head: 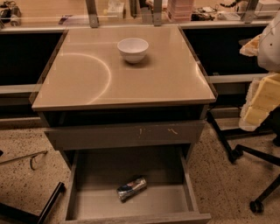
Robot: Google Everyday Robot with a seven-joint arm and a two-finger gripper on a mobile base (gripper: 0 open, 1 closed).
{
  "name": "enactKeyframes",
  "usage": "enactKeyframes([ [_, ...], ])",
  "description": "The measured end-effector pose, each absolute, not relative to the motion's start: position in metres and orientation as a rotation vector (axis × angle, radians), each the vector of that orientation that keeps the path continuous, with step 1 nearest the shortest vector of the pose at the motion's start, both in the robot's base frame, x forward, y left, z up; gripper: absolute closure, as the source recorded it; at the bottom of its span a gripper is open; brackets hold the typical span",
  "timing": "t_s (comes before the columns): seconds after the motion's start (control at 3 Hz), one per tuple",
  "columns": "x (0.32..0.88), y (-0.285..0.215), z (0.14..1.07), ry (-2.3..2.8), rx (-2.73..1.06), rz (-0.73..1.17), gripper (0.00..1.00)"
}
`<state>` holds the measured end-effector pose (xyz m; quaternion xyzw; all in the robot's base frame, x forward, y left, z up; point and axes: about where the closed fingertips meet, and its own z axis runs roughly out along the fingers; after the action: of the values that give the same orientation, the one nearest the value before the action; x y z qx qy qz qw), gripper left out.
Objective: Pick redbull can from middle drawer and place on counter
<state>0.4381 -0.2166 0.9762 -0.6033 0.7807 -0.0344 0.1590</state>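
The redbull can [131, 188] lies on its side on the grey floor of the middle drawer [162, 200], which is pulled out at the bottom of the view. The can is near the drawer's middle, a little left, and touches no wall. The counter [87, 74] is the glossy beige top above it, with a white bowl [132, 49] near its back edge. My gripper [262, 94] shows as a white and pale yellow shape at the right edge. It is beside the counter's right side, well above and to the right of the can, and nothing shows in it.
A grey drawer front with pale scratches [127, 133] sits above the open drawer. A black chair base with a wheel [256, 204] stands on the speckled floor at right. A black bar [49, 202] lies at lower left. A cluttered shelf [183, 11] runs along the back.
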Motion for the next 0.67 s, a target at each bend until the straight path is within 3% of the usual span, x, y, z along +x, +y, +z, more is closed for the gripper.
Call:
enactKeyframes([
  [0.67, 0.448, -0.207, 0.949, 2.195, -1.733, -0.075, 0.0],
])
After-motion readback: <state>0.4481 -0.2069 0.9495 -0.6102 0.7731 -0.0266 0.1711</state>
